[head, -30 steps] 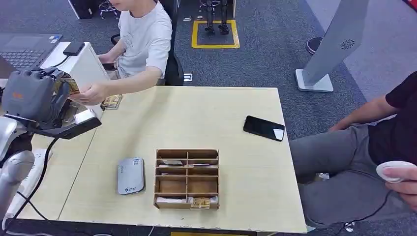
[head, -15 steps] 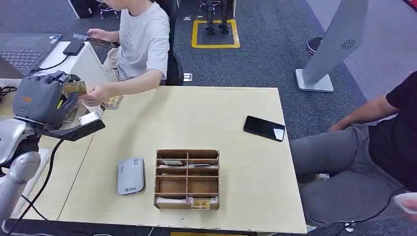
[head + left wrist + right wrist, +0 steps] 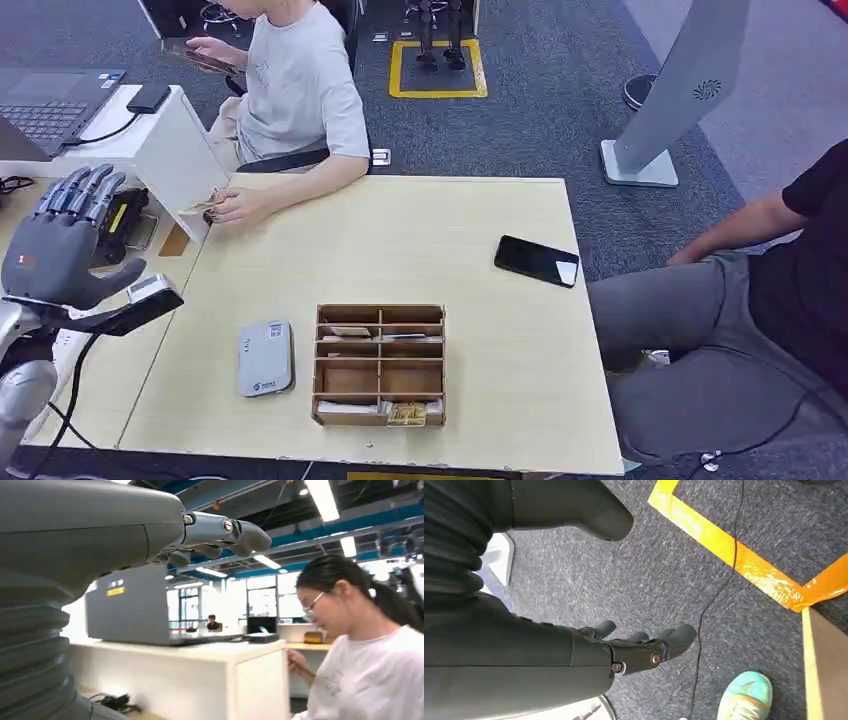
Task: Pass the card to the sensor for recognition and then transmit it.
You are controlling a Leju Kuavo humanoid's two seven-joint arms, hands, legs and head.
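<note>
My left hand (image 3: 60, 240) hovers over the table's left edge with its fingers spread and nothing in it. In the left wrist view its fingers (image 3: 220, 532) stretch out straight, empty. The yellowish card (image 3: 203, 207) is in the hand (image 3: 242, 207) of the person in the white shirt, low at the table's far left corner. On the table in front of me lies the grey card sensor (image 3: 265, 357), well apart from both. My right hand (image 3: 644, 647) hangs over the carpet, fingers loosely extended, holding nothing.
A wooden compartment box (image 3: 380, 363) with several cards stands beside the sensor. A black phone (image 3: 537, 260) lies to the right. A white stand (image 3: 170, 140) with a laptop (image 3: 45, 100) rises at the far left. A seated person (image 3: 760, 300) is at the table's right side.
The person has taken the card out of my left hand and lowered it to the table. My left hand has opened and dropped back toward me.
</note>
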